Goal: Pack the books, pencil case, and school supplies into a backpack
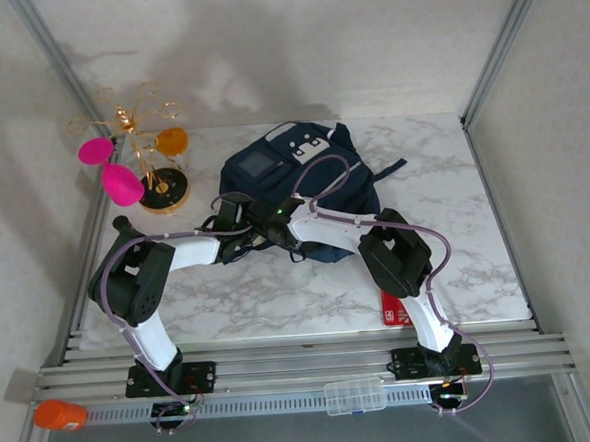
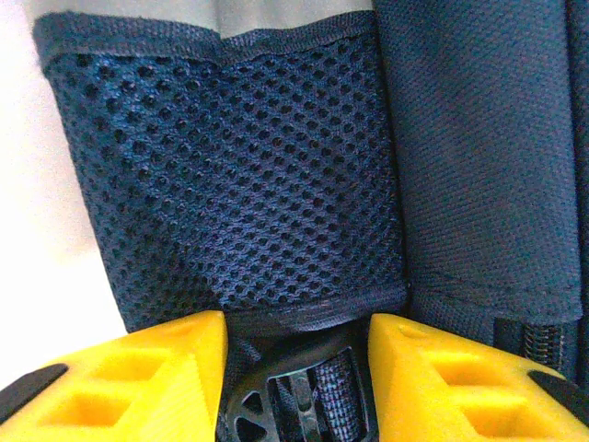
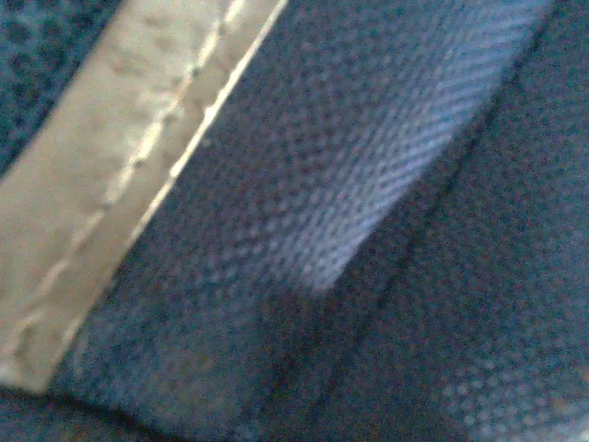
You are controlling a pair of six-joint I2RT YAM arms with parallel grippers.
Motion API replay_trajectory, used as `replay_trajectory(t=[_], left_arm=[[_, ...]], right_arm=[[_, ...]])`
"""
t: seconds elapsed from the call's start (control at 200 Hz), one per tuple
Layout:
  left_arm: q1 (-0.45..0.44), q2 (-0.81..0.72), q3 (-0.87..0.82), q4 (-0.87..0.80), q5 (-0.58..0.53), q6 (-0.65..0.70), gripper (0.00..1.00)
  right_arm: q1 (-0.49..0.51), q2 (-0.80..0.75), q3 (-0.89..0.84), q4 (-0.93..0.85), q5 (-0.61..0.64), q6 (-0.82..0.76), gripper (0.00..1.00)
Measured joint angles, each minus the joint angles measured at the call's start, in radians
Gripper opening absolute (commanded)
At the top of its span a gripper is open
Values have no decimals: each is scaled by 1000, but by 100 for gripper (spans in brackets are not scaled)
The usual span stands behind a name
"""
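Marble-patterned table (image 1: 458, 261) inside a white-walled, aluminium-framed enclosure, seen from above, with the backpack (image 1: 292, 171) lying flat at mid-table toward the far edge, grey panel and white patches uppermost.

Both arms reach inward and meet at the pack's near edge. The left gripper (image 1: 238, 239) sits at the near-left corner and the right gripper (image 1: 288, 236) just beside it.

**Left wrist view.** The left gripper (image 2: 296, 324) has its yellow fingers (image 2: 138, 378) parted. A black plastic buckle (image 2: 276, 405) and ribbed webbing lie in the gap, not visibly pinched. Directly ahead is a side pocket (image 2: 230, 175) of open hexagonal mesh bound with woven tape. To its right is the smoother, tightly woven body fabric (image 2: 479, 138).

**Right wrist view.** The camera is pressed close to coarse navy weave (image 3: 386, 230), which is crossed by a stitched off-white trim stripe (image 3: 120, 184). The focus is soft. Whether this gripper is parted or clamped cannot be told.

**Step in hand (judged).** The arms are preparing the pack, finding an edge or zip to open the main compartment. No opening is visible and nothing appears packed.

**Next move (judged).** One arm should pin the limp fabric while the other takes a firm hold on a zip pull or flap. The soft cloth will fold and slide rather than resist.

**Other items.** A flat red item (image 1: 393, 310), possibly a book, lies near the table's front edge, largely hidden by the right arm.
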Motion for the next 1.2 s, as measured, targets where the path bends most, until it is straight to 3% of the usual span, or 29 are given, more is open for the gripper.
replay_trajectory(t=[0.32,0.606,0.806,0.996,1.201], left_arm=[[-29,0,-4,1,3,-11,44],[-50,0,-26,34,1,-48,45],[-52,0,-26,34,-2,-48,45],[-54,0,-24,27,-13,-48,45],[-54,0,-21,23,-16,-48,46]], right_arm=[[-10,-171,-181,29,-12,-59,26],[-25,-165,-193,56,-52,-140,23],[-33,-159,-220,133,-81,-245,16],[-41,-195,-234,150,-95,-323,3],[-55,-290,-286,195,-143,-380,0]])
